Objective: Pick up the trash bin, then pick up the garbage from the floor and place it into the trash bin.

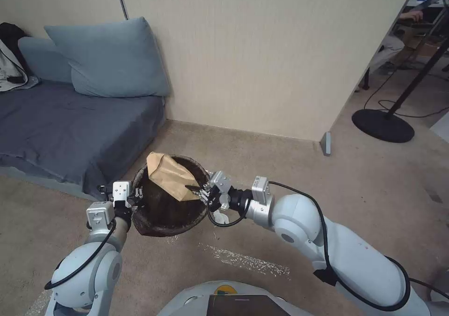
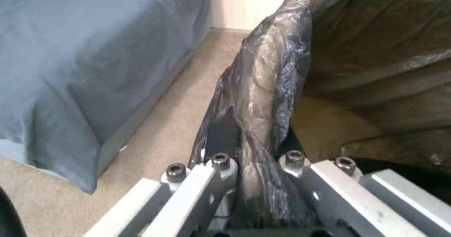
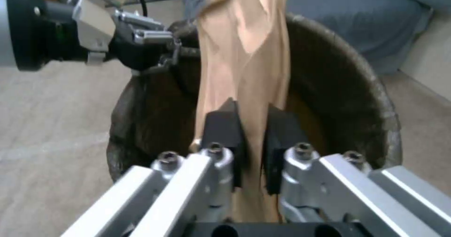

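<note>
Right gripper [image 3: 253, 141] clamping tan paper [image 1: 170, 175] over trash bin [image 1: 154, 224], left gripper [image 2: 253, 149] pinching rim

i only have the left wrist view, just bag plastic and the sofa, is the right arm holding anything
Observer: Yes, the right claw is shut on a tan crumpled paper.
Operator: is it over the bin
Observer: The paper lies across the trash bin, its far end poking past the rim.
Operator: is my bin off the floor
Observer: I cannot tell; the left claw pinches the rim beside the sofa.
</note>
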You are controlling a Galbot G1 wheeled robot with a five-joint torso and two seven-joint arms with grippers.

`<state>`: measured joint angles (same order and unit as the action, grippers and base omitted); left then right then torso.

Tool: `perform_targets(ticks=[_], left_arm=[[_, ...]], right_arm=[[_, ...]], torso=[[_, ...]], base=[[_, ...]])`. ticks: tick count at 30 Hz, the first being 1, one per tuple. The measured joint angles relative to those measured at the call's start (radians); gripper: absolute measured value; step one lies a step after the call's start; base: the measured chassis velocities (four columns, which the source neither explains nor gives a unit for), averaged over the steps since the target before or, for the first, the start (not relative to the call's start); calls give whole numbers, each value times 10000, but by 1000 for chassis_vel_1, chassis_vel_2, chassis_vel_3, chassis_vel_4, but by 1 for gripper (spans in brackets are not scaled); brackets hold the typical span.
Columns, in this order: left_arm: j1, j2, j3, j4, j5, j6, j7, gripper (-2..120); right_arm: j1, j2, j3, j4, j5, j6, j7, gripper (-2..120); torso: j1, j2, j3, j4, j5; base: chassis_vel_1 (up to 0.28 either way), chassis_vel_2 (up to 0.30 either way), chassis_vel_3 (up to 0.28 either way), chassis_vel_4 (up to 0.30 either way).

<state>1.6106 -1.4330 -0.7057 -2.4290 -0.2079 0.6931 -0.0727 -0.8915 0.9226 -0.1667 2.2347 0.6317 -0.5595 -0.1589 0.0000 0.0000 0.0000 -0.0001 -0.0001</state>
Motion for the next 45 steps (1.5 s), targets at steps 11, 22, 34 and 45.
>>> perform_targets(ticks=[11,22,34,45], left_arm=[[40,-5,7,-125,-28,19,-38,4],[1,-77,67,-133,-9,23,-52,4],[23,-52,-51,-167,-86,9,-52,4],[62,19,-198,-157,-173,-57,-3,4]], right_arm=[[-2,166,-87,-157,-345,37,20,51],[3,239,228,-10,-296,121,69,91],[-981,132,2681,598,-184,560,-327,100],[-2571,307,4424,506,-546,1467,-73,100]], torso=[[0,0,0,1,1],[0,0,0,0,1],[0,0,-1,-1,2],[0,0,-1,0,3]], base=[[0,0,0,0],[0,0,0,0],[0,0,0,0],[0,0,0,0]])
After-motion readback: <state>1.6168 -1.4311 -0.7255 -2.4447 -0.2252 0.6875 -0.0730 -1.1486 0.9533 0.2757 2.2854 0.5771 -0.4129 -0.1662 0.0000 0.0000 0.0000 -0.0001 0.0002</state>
